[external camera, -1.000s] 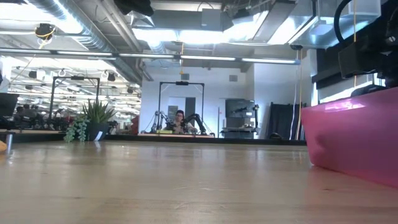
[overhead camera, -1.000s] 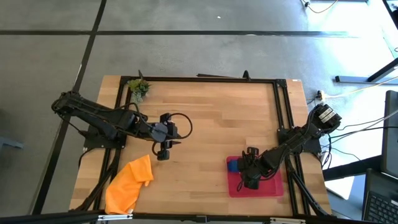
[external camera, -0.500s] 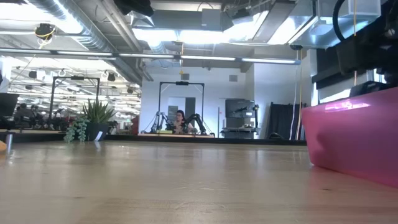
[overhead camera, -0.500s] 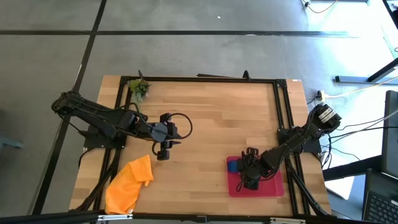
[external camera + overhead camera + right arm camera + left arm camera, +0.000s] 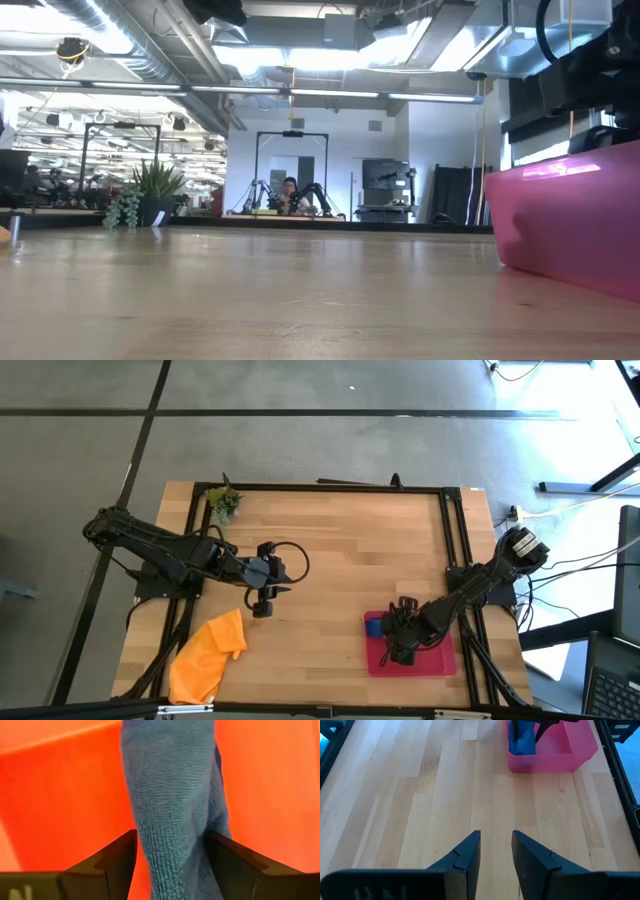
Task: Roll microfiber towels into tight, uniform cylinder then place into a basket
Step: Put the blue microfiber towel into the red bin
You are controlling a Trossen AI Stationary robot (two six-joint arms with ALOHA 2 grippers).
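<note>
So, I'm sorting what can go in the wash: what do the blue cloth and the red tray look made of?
The blue cloth looks like microfiber or terry: a fuzzy, looped, matte nap shows close up between the right gripper's fingers. The red tray looks like moulded plastic, smooth and slightly translucent at its walls, though silicone can't be ruled out.

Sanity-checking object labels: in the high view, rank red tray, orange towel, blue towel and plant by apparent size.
1. Red tray, partly under the right gripper.
2. Orange towel, looks close to the tray, so that order is unsure.
3. Plant.
4. Blue towel, only a sliver shows beside the gripper, so its rank is unsure.
</note>
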